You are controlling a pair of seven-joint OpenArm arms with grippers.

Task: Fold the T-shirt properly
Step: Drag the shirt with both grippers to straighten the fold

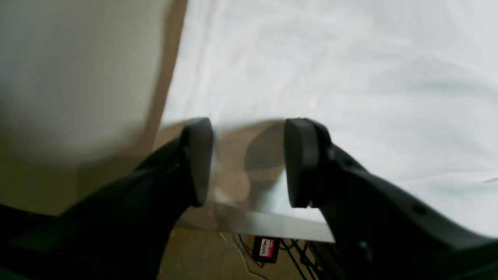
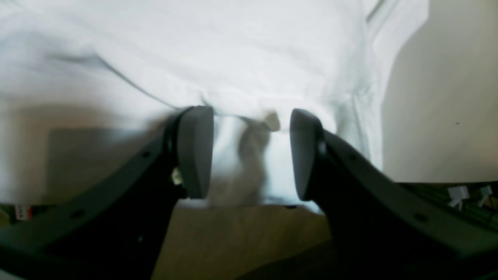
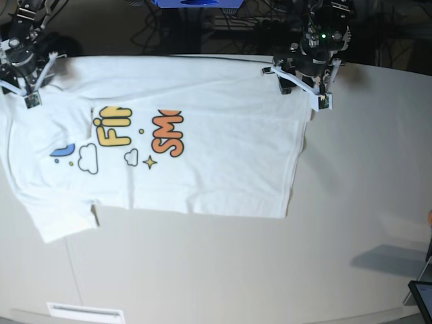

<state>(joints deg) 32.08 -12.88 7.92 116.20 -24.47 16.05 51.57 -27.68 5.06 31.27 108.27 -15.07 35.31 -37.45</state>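
In the left wrist view the left gripper [image 1: 248,163] fills the foreground, its two dark jaws standing apart with nothing clamped between them; through the gap shows the tabletop [image 1: 78,77] edge, a blurred hem of the T-shirt [image 1: 330,77], and below it a small labelled device [image 1: 266,249] with cables on the floor. The right wrist view shows the right gripper [image 2: 252,153] likewise with jaws apart, hanging over a rumpled white edge of the T-shirt [image 2: 233,50], where a seamed hem runs along the right side; whether the cloth touches either pad is too blurred to tell. Neither wrist view shows any print. Only the base view gives the whole layout: the T-shirt [image 3: 202,135] lies spread across the far half of the tabletop [image 3: 270,270], partly folded over so that the yellow and orange lettering is cut off, with clouds, a star and a blue shape beside it. A sleeve pokes out at the near left. The left gripper [image 3: 302,86] sits at the shirt's far right corner, the right gripper [image 3: 25,84] at its far left corner.
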